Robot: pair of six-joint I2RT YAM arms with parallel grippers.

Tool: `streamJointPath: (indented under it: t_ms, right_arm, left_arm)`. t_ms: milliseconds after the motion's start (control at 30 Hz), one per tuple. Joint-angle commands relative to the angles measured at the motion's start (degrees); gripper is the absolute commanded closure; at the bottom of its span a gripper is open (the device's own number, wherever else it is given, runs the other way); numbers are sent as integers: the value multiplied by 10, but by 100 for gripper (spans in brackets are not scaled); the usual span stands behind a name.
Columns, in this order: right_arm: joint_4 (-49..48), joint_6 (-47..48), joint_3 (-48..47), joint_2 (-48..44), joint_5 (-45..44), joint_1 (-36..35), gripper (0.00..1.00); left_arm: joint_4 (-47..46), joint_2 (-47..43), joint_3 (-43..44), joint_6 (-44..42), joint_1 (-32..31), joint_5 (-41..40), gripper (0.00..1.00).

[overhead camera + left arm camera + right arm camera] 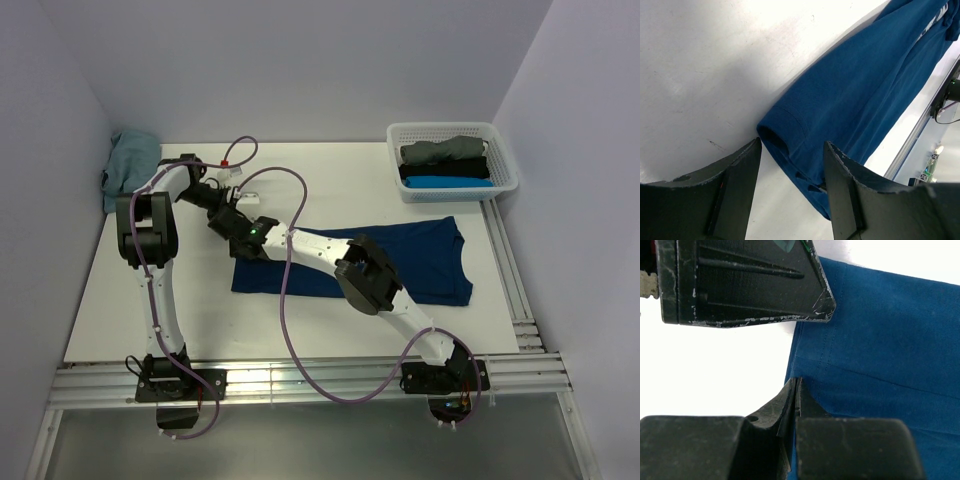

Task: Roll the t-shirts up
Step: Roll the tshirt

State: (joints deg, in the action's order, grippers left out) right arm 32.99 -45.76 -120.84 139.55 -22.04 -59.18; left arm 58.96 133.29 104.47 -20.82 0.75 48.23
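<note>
The navy t-shirt (430, 265) is spread flat at the middle of the table (120, 300). At its left edge the right tool (796, 387) is closed tight, and the left tool (792, 145) is held open just beside it.

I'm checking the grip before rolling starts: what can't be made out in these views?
Right wrist view: the right end effector is shut at the blue shirt's edge; its own fingers hide whether cloth is caught.
Top view: the right arm covers that corner of the shirt.
Top view: the left arm hides part of the teal cloth.
Left wrist view: the frame edge cuts off the shirt's far end.
</note>
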Motion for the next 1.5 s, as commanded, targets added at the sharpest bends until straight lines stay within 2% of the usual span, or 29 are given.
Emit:
streamJointPath:
  t_ms: [0, 367, 467, 567, 600, 700, 767, 800, 933, 1067, 1167, 1367, 1467]
  right_arm:
    - [-23, -6, -5, -23, 4, -6, 98]
    - [-31, -21, 12, -19, 13, -16, 95]
    - [-30, -23, 14, -17, 13, -17, 91]
    - [-34, -21, 12, -14, 16, -18, 82]
    - [-27, -21, 7, -13, 11, -18, 70]
    - [-2, -27, 19, -34, -20, -16, 56]
    - [7, -44, 47, -64, -50, -12, 53]
    - [-1, -49, 98, -105, -55, -9, 52]
    - [2, -90, 223, -214, -86, 14, 54]
    - [15, -138, 357, -311, -117, 45, 65]
    - [-8, -145, 428, -352, -112, 68, 66]
    - [28, -172, 474, -358, -121, 117, 66]
    - [0, -165, 486, -364, -107, 127, 66]
  left_arm:
    - [-13, -1, 1, -1, -2, 2, 42]
    - [-14, -7, -7, -3, -2, 0, 42]
    - [-17, -11, -13, -3, -2, -2, 42]
    - [-19, -15, -18, -4, -2, -2, 41]
    - [-20, -17, -20, -5, -2, -2, 41]
    - [-23, -22, -22, -4, -2, -3, 40]
    - [-24, -22, -21, -3, -2, -2, 39]
    - [-25, -23, -21, -1, -2, -1, 39]
    - [-28, -25, -19, 3, -2, 1, 39]
    - [-27, -31, -19, 3, 2, 5, 39]
    - [-22, -32, -16, 0, 5, 9, 39]
    - [-14, -27, -10, -7, 6, 12, 39]
    - [-10, -26, -12, -17, 6, 16, 37]
